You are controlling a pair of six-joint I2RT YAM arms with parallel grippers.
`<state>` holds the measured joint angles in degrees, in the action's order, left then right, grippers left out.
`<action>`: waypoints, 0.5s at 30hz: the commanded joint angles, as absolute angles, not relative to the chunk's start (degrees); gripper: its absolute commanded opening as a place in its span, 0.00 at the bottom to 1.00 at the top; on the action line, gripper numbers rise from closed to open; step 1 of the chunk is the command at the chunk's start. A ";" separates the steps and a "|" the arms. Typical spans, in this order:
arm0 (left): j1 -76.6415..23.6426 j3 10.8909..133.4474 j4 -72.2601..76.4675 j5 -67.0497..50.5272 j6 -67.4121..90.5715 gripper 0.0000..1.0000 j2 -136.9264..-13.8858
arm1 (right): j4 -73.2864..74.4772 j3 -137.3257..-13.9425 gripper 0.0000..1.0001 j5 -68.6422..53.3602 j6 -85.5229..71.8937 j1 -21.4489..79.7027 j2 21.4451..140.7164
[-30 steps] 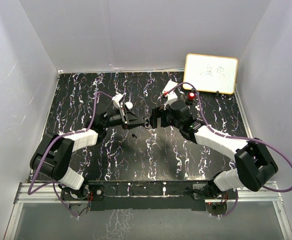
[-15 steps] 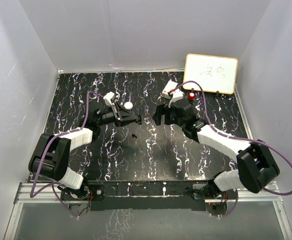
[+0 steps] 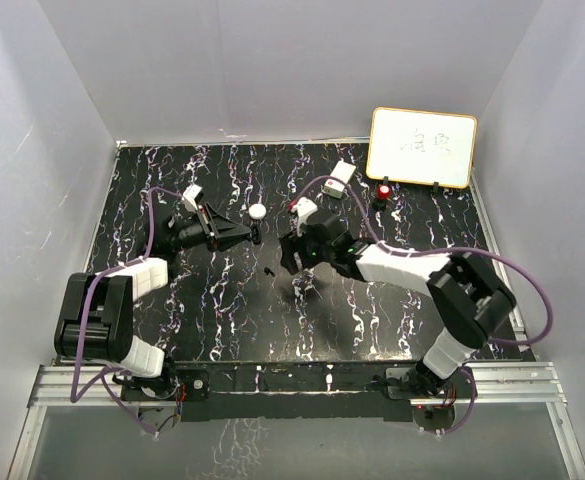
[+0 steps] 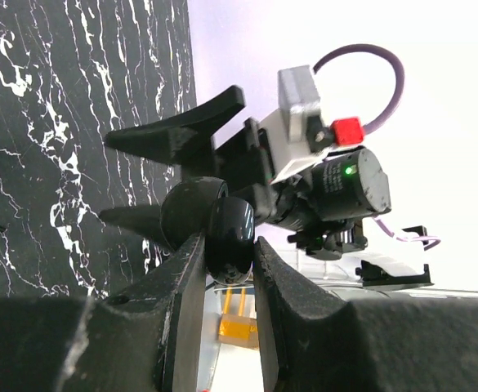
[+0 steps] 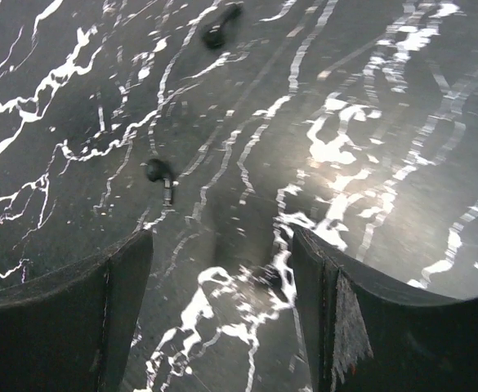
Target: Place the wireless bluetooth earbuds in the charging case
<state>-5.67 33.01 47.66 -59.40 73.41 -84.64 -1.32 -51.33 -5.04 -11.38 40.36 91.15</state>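
Since the earlier overhead views the two arms have parted. A second ago their tips met at the middle of the frame. Now the left gripper (image 3: 251, 234) has drawn back toward the upper left, while the right gripper (image 3: 290, 252) has swung leftward into the centre and sits lower over the tabletop (image 3: 222, 320). The white round puck (image 3: 258, 211) lies where it did, just above the left gripper's tip.

The left gripper is closed tight on the black charging case (image 4: 222, 233) — a round, glossy puck pinched edge-on between the two fingers (image 4: 185, 273), clear of the tabletop. Beyond it, the left wrist view shows the other arm's wrist in the upper right.

The right gripper stands with its jaws well apart and holds nothing; its wrist view shows bare marbled surface between the two fingers (image 5: 116, 286). One black earbud (image 5: 158, 171) lies on the tabletop left of centre in that view, just ahead of the left-hand finger and not touching it. A second black earbud (image 5: 221, 31) lies farther off, near the top edge. From overhead a small black earbud (image 3: 270, 270) shows just below and left of the right gripper's tip.
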 commanded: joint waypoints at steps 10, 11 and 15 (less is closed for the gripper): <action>1.69 31.00 49.66 -66.73 75.14 0.00 -79.53 | -4.68 -62.31 0.65 -4.38 -9.12 44.38 102.68; 2.06 30.81 49.64 -66.91 75.25 0.00 -79.42 | -4.60 -63.62 0.65 -4.50 -9.06 44.38 103.81; 3.50 29.88 50.55 -67.53 75.97 0.00 -78.72 | -4.83 -67.06 0.64 -4.19 -8.89 44.38 107.56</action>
<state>2.22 30.87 48.93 -64.77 74.98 -81.69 -1.89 -62.61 -4.89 -9.52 44.49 105.19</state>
